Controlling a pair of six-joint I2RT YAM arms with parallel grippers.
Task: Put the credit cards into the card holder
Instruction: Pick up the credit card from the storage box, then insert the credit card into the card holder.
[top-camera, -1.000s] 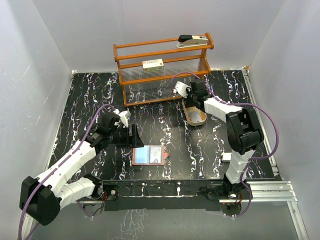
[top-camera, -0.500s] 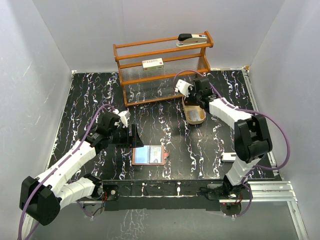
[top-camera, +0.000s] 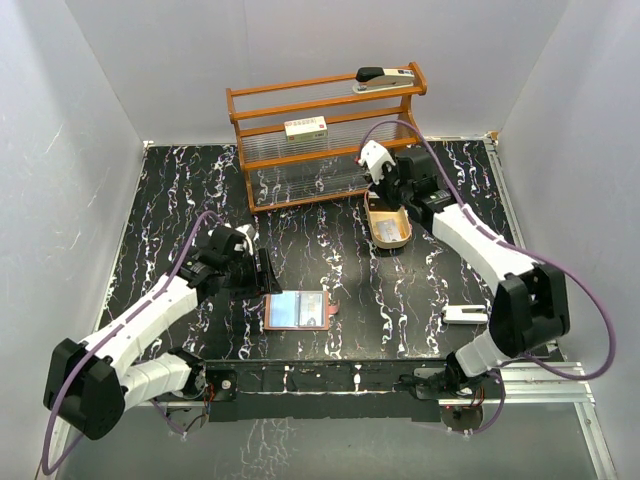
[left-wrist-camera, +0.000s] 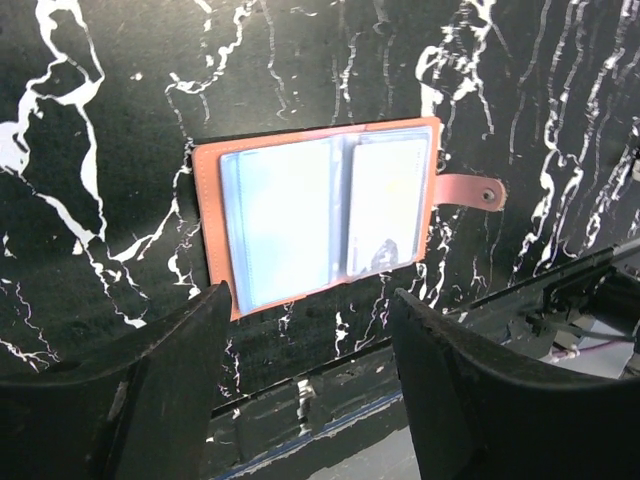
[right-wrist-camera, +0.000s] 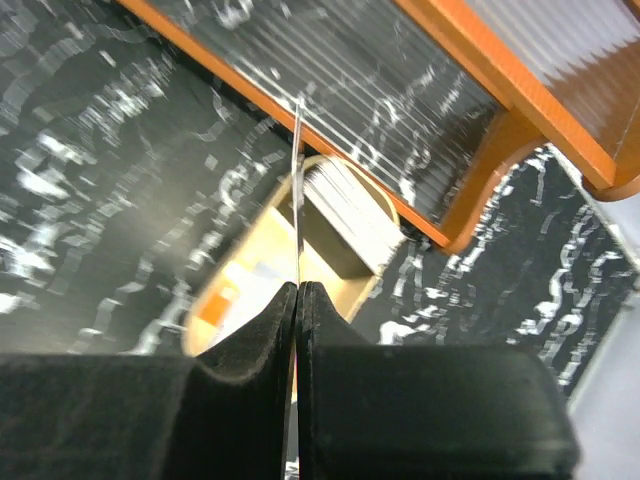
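Note:
The card holder (top-camera: 297, 311) lies open on the black marbled table near the front edge, one card showing in its clear right pocket (left-wrist-camera: 385, 205) and its tab (left-wrist-camera: 468, 191) pointing right. My left gripper (top-camera: 262, 272) hovers just left of it, open with nothing between its fingers (left-wrist-camera: 312, 300). My right gripper (right-wrist-camera: 298, 285) is shut on a thin credit card (right-wrist-camera: 298, 170), seen edge-on, above the oval wooden tray (top-camera: 388, 228). More credit cards (right-wrist-camera: 345, 205) stand stacked at the tray's far end.
A wooden rack (top-camera: 325, 135) stands at the back, close behind the tray, with a stapler (top-camera: 385, 80) on top and a cream box (top-camera: 306, 129) on its shelf. A small white object (top-camera: 466, 316) lies near the front right edge.
My right gripper has shut on a card at the tray and its arm has swung out and lifted. The left gripper has shifted slightly by the card holder, jaws a little narrower.

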